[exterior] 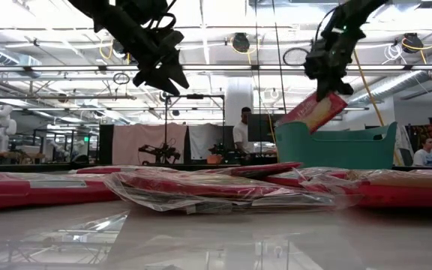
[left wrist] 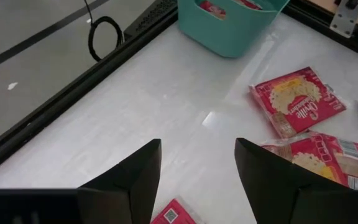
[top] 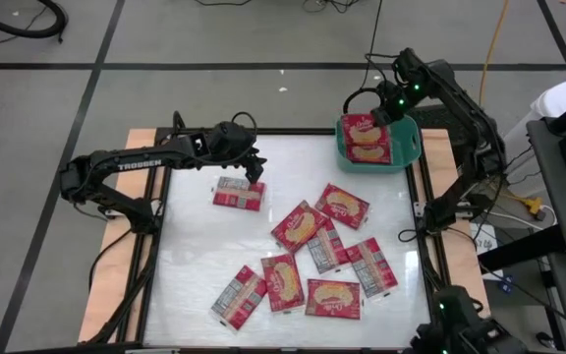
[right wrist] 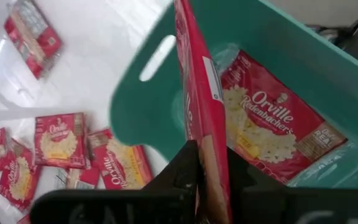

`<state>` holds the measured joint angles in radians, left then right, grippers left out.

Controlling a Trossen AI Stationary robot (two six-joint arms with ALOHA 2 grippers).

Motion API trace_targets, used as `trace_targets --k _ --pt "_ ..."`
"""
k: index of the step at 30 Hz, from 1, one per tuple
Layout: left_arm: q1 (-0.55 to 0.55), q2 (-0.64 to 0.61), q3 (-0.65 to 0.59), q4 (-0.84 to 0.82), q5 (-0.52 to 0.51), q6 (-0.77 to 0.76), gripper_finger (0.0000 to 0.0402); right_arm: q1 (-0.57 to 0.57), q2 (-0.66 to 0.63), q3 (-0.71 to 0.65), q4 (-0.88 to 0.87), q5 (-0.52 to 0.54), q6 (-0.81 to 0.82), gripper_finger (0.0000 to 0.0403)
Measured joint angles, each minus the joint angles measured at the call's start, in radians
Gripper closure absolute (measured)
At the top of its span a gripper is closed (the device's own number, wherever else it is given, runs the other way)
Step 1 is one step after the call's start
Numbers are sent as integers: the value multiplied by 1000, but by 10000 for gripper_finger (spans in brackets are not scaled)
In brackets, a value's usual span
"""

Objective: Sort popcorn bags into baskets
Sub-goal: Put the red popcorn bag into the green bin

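1. Your right gripper [top: 366, 118] is clamped on a red popcorn bag [exterior: 313, 112], pinching it by one edge so it hangs tilted over the inside of the teal basket [exterior: 336, 146].
2. In your right wrist view the held bag shows edge-on between the two dark fingers [right wrist: 182, 168], directly above the basket's inside.
3. One more bag [right wrist: 272, 127] already lies flat, face up, on the basket floor beneath the held one.
4. The basket sits at the far right corner of the white table [top: 195, 251], just inside the black frame.
5. Your left gripper [top: 254, 169] hovers with its fingers spread apart and nothing between them, over the far left part of the table.
6. Just beneath and beside that gripper lies a single bag [top: 239, 194], well apart from the rest.
7. In your left wrist view the two fingers [left wrist: 135, 177] stand wide, with bare table showing in the gap and a corner of that bag [left wrist: 176, 213] near their base.
8. The remaining bags lie loose in a cluster [top: 317, 251] across the middle and near right of the table, some face up, some showing the pale printed back, several overlapping.
9. In the low view a person [exterior: 241, 131] stands in the room behind the table, and another person [exterior: 426, 152] sits at the far right.
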<state>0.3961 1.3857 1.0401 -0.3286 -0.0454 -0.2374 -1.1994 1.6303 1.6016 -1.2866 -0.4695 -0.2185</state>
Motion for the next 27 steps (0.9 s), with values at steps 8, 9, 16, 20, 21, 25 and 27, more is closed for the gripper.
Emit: trace_targets --k 8,9,16,20,21,25,27 --pt "17 0 0 -1 1 74 219 -32 121 0 4 2 -12 387" --pt "20 0 0 -2 1 75 222 -36 131 0 4 2 -12 387" --pt "23 1 0 -4 1 80 243 -61 181 0 3 25 -39 387" --pt "23 1 0 -4 2 80 249 -70 189 0 8 51 -6 387" --pt "23 1 0 -4 2 79 249 -70 189 0 9 58 1 387" --pt "23 1 0 -5 20 78 248 -70 188 0 5 104 8 379" --pt "20 1 0 -5 21 73 249 -69 188 0 3 115 14 365"
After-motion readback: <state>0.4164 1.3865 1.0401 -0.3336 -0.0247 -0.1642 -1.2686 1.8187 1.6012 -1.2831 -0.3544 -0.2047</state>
